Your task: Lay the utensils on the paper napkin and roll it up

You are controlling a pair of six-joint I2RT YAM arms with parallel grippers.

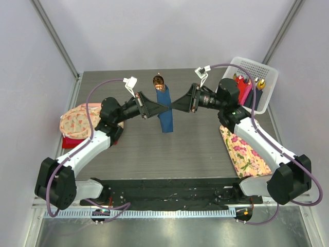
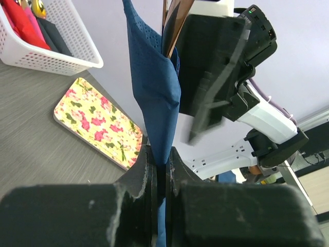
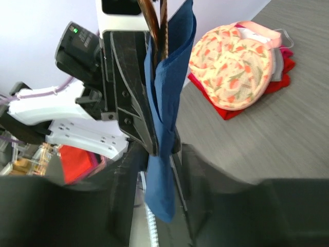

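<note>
The paper napkin (image 1: 165, 114) is a dark blue roll held upright above the middle of the table. The copper-brown utensils (image 1: 159, 81) poke out of its top, a spoon bowl uppermost. My left gripper (image 1: 165, 107) comes in from the left and is shut on the roll's lower part (image 2: 154, 87), the paper pinched flat between its fingers. My right gripper (image 1: 175, 106) faces it from the right. Its jaws straddle the roll (image 3: 165, 103) and the left fingertips, with a gap showing on both sides. Utensil handles (image 3: 154, 20) show in the roll's open top.
A white basket (image 1: 267, 72) at the back right holds red and pink rolls. A floral board (image 1: 244, 152) lies flat on the right. At the left edge, a round floral cloth (image 1: 77, 121) sits on red pieces.
</note>
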